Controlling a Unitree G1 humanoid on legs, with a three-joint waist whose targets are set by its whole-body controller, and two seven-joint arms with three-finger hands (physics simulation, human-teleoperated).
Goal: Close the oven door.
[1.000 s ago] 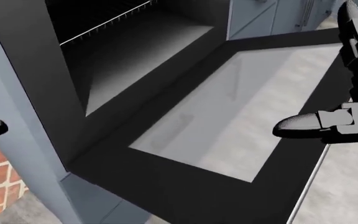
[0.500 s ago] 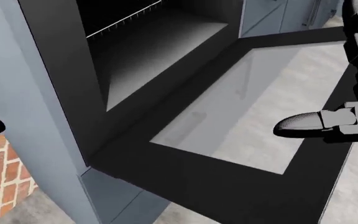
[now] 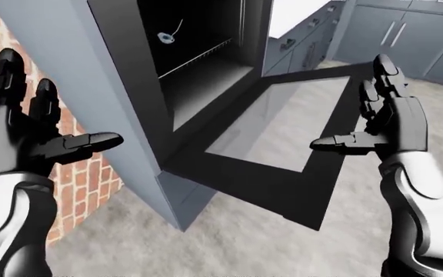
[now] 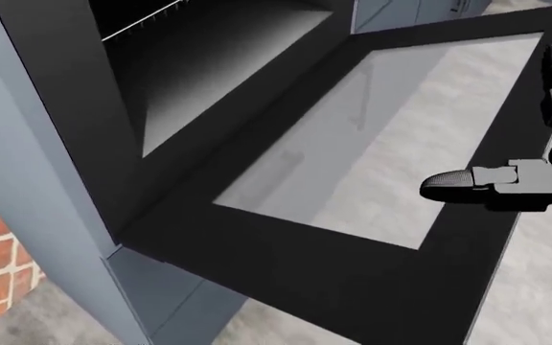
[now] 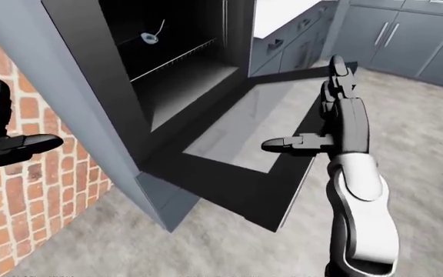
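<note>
While the oven door (image 3: 283, 173) lies folded down, the left hand (image 3: 21, 135) and right hand (image 3: 387, 124) hover open-fingered, gripping nothing.

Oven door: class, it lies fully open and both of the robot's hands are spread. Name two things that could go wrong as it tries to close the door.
1. The right hand hangs open over the oven door, beside its glass pane, not under the edge. A push from there would likely press down, not lift.
2. The left hand is raised by the brick wall, clear of the door, so one hand would probably carry the whole lift and could slip off.
</note>
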